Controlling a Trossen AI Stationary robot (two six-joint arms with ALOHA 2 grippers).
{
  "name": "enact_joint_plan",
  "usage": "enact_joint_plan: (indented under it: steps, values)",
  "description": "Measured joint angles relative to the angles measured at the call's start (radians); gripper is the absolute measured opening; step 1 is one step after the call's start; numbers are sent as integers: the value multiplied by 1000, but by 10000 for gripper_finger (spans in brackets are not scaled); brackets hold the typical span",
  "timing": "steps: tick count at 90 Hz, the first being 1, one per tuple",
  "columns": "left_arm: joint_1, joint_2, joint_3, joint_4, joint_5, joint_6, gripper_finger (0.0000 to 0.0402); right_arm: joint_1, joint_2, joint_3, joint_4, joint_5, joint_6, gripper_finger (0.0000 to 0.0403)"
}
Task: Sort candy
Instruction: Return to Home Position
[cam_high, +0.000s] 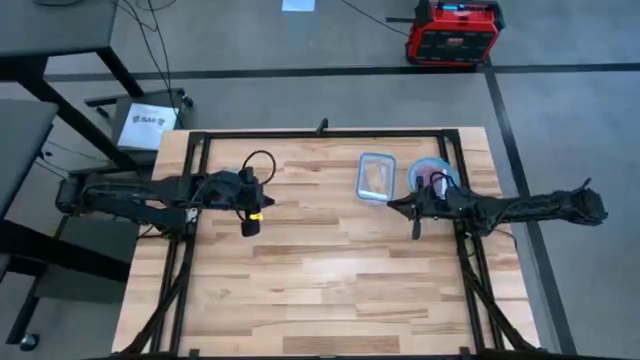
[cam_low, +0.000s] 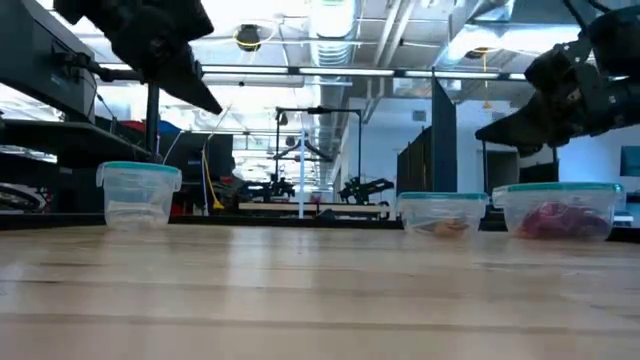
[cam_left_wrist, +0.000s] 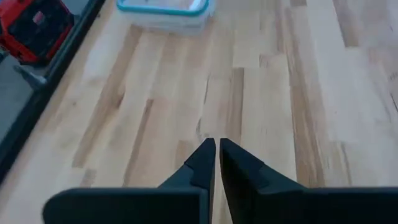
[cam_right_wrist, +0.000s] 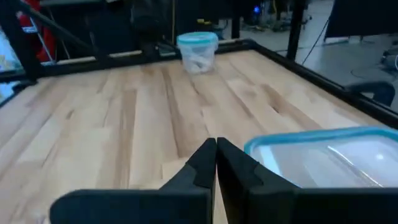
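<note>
No loose candy lies on the table. The candy sits in three clear blue-rimmed containers. Red and magenta packets (cam_low: 558, 220) fill the round container (cam_high: 430, 172) at the far right. Orange pieces (cam_low: 442, 228) lie in the rectangular container (cam_high: 375, 177) beside it. Pale wrappers (cam_right_wrist: 198, 61) sit in the left container (cam_low: 138, 193), which my left arm hides in the high view. My left gripper (cam_left_wrist: 216, 149) hovers shut above the table's left middle. My right gripper (cam_right_wrist: 216, 149) hovers shut just near of the rectangular container (cam_right_wrist: 323, 158). Neither gripper has anything between its fingers.
The bare wooden tabletop (cam_high: 330, 280) stretches wide between the arms and the near edge. A black frame rail (cam_high: 320, 133) runs along the far edge. A red machine (cam_high: 455, 30) stands on the floor beyond the table.
</note>
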Motion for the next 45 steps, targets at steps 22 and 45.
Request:
enact_joint_plan:
  steps: [22, 45]
  values:
    - [0, -140, -125, 103, 63, -36, 9, -12, -194, 0, -171, -33, -18, 0]
    - [0, -235, -178, 111, 62, -48, 9, -13, -400, -1, -320, -60, -54, 0]
